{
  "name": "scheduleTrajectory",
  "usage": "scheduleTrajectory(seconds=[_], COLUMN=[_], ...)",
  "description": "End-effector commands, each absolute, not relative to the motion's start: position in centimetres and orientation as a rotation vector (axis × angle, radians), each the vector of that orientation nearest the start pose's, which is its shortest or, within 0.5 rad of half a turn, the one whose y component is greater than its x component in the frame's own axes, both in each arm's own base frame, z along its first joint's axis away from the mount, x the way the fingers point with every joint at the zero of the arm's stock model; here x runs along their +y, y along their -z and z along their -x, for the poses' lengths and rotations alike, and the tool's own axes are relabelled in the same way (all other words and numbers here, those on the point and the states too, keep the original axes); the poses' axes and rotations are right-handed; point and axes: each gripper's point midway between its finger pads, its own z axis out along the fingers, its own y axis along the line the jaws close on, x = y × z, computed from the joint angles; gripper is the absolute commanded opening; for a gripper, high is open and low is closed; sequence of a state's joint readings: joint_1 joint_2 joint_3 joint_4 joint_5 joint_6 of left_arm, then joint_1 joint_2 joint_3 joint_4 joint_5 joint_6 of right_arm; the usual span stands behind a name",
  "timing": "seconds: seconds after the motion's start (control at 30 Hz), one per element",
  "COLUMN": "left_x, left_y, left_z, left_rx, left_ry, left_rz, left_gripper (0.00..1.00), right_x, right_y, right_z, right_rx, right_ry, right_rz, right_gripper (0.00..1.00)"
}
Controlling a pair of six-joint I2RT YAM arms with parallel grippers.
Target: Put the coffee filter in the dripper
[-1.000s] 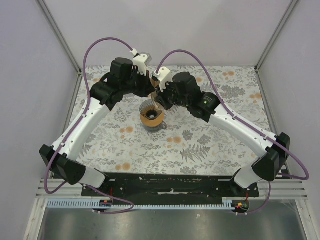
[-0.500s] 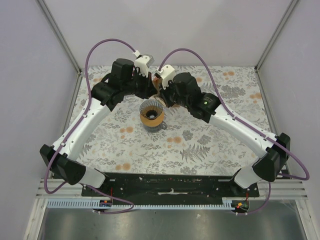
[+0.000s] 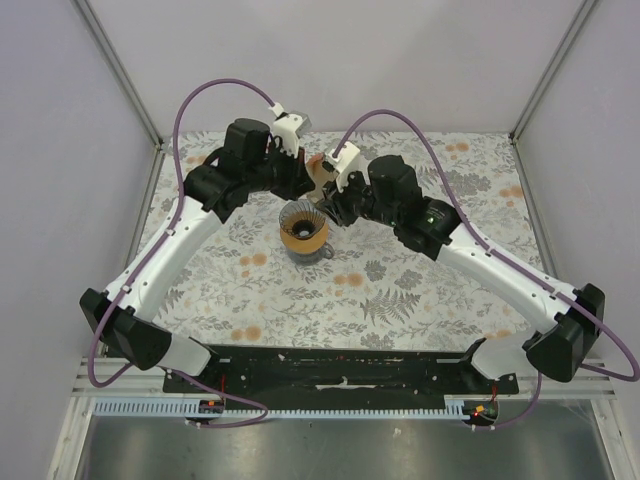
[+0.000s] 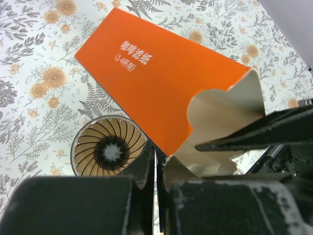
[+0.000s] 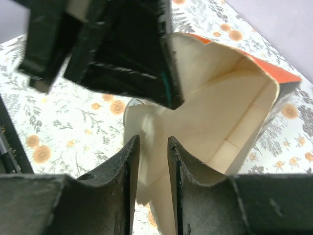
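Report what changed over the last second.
The right arm swung outward to its right, and the right end effector moved slightly at the open mouth of the orange packet, jaws now slightly apart. Unchanged: the left end effector stays shut on the packet; the dripper sits in place, still empty.

Bright, even, diffuse light; shadows are faint. The black left pincer (image 4: 155,161) sits near the lens, and the flower-printed counter (image 4: 29,63) beyond it is sharp.
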State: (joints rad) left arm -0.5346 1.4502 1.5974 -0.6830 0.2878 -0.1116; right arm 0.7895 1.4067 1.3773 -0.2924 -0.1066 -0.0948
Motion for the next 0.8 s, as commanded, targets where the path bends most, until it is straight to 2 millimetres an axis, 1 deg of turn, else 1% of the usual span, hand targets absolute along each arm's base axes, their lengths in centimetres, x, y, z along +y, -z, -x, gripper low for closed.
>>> scheduleTrajectory(seconds=[0.0, 0.13, 0.23, 0.3, 0.43, 0.6, 0.77], left_x=[-25.4, -25.7, -26.1, -26.2, -26.3, -26.6, -26.9], left_y=[-33.8, -33.9, -34.1, -34.2, -34.4, -34.4, -34.6], left_z=[-32.1, -32.1, -31.7, -31.6, -31.4, -31.1, -30.9], left_rx=[1.962, 1.961, 1.959, 1.957, 1.950, 1.954, 1.951], left_ry=[0.685, 0.704, 0.734, 0.747, 0.763, 0.788, 0.813], left_rz=[-0.668, -0.668, -0.677, -0.680, -0.689, -0.694, -0.699], left_gripper=[0.02, 0.02, 0.02, 0.02, 0.02, 0.02, 0.02], right_x=[33.3, 33.8, 33.3, 32.9, 31.9, 31.8, 32.9], right_y=[-31.7, -30.5, -29.6, -29.3, -29.4, -29.1, -28.3], right_z=[-29.4, -29.6, -31.0, -31.8, -33.2, -34.0, -33.9], right_rx=[1.650, 1.680, 1.737, 1.765, 1.805, 1.829, 1.838], right_ry=[-0.633, -0.623, -0.539, -0.494, -0.414, -0.384, -0.423], right_rz=[0.932, 0.942, 0.895, 0.862, 0.770, 0.732, 0.771], right_gripper=[0.39, 0.44, 0.47, 0.47, 0.46, 0.47, 0.54])
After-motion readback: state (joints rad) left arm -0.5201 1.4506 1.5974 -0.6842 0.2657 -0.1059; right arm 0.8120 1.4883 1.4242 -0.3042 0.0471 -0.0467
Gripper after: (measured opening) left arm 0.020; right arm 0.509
